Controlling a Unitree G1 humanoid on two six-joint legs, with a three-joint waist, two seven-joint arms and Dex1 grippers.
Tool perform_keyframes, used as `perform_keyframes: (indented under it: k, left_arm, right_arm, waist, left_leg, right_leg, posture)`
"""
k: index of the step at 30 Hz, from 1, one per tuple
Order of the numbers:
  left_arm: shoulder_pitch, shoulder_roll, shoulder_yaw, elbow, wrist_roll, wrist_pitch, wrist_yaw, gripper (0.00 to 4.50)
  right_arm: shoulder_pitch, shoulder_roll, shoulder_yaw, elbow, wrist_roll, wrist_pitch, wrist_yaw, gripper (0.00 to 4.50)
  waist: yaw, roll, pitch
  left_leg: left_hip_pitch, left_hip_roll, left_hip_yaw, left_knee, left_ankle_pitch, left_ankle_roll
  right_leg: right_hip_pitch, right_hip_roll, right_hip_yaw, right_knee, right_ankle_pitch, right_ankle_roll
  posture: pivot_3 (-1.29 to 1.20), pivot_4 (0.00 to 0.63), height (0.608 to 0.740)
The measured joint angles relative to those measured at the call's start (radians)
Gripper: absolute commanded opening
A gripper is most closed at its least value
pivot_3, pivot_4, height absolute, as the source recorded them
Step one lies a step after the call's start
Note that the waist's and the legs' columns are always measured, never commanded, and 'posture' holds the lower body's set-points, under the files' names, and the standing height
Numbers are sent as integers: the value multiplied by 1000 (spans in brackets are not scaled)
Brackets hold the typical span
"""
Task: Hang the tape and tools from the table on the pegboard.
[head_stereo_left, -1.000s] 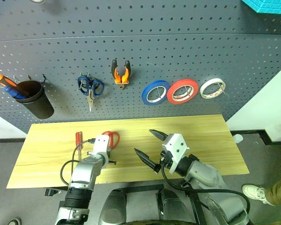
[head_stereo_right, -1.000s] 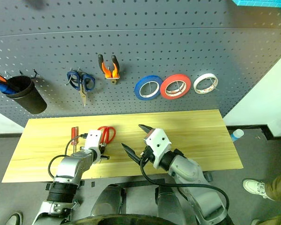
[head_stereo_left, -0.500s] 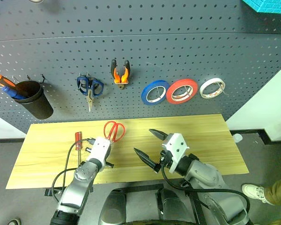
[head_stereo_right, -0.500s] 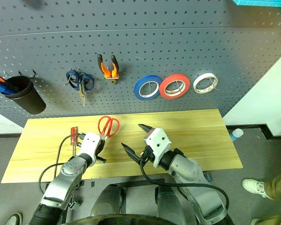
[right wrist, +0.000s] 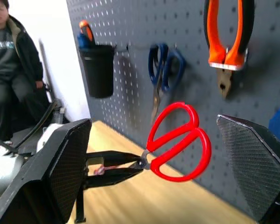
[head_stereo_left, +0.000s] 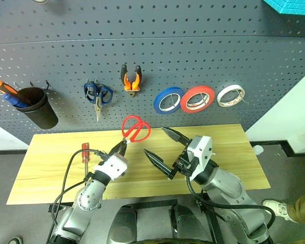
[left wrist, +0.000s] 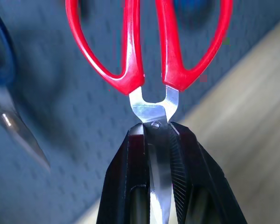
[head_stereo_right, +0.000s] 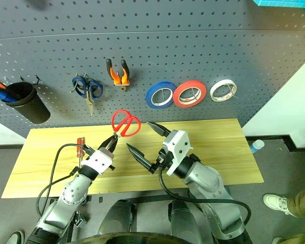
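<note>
Scissors first: in the left eye view the red-handled scissors (head_stereo_left: 135,128) have come up off the table (head_stereo_left: 234,147) since a second ago, when they lay flat under the left gripper (head_stereo_left: 121,147). Now that gripper is clenched on the blades, and the 2 handle loops stand high, level with the table's far edge and close below the pegboard (head_stereo_left: 193,46). The small red-handled screwdriver (head_stereo_left: 85,152) lies on the wood to the left, untouched. On the board the red tape (head_stereo_left: 197,98) hangs between the blue roll (head_stereo_left: 169,100) and the whitish roll (head_stereo_left: 231,95), and the pliers (head_stereo_left: 130,78) hang beside the blue-handled scissors (head_stereo_left: 97,94), so those 2 items look done. The right gripper (head_stereo_left: 164,152) has risen a little and hovers spread wide, grasping nothing.

Right eye view: same layout, with the black cup (head_stereo_right: 26,103) holding the other screwdrivers at the far left.

Left wrist view: both black fingers (left wrist: 135,163) pinch the steel just below the pivot screw, loops pointing toward the board.

Right wrist view: the red loops float between the right arm's 2 spread pads, in front of the board, and a seated person (right wrist: 9,70) is at the side.

Judging by this, the lift is done and what remains is steering a loop onto a free hook, then the screwdriver.
</note>
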Motion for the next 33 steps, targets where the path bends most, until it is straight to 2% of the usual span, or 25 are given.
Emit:
perform_keyframes:
  k: [7, 13, 21, 33]
  left_arm:
    - [59, -2, 103, -32, 82, -180, 135, 245]
    - [40, -19, 222, -49, 157, -178, 247, 245]
    - [-73, -50, 246, 70, 178, -153, 301, 245]
    - [-131, -65, 237, 144, 169, -135, 289, 245]
  right_arm:
    - [1, -10, -7, 35, -30, -38, -2, 4500]
    - [0, -9, -9, 51, -28, -56, 12, 4500]
    - [-50, 9, -8, 48, 3, -57, 24, 4500]
    - [-48, 2, -9, 48, -4, -57, 5, 4500]
  waist:
    - [0, 0, 0]
    - [7, -1, -1]
    - [36, -1, -4]
    - [56, -3, -10]
  left_leg:
    - [0, 0, 0, 0, 0, 0]
    - [1, 0, 0, 0, 0, 0]
    - [1, 0, 0, 0, 0, 0]
    - [1, 0, 0, 0, 0, 0]
  right_leg:
    - [0, 0, 0, 0, 0, 0]
    - [1, 0, 0, 1, 0, 0]
    - [1, 0, -1, 1, 0, 0]
    - [1, 0, -1, 1, 0, 0]
  posture:
    - [306, 109, 703]
    - [321, 107, 703]
    - [308, 102, 703]
    - [307, 107, 703]
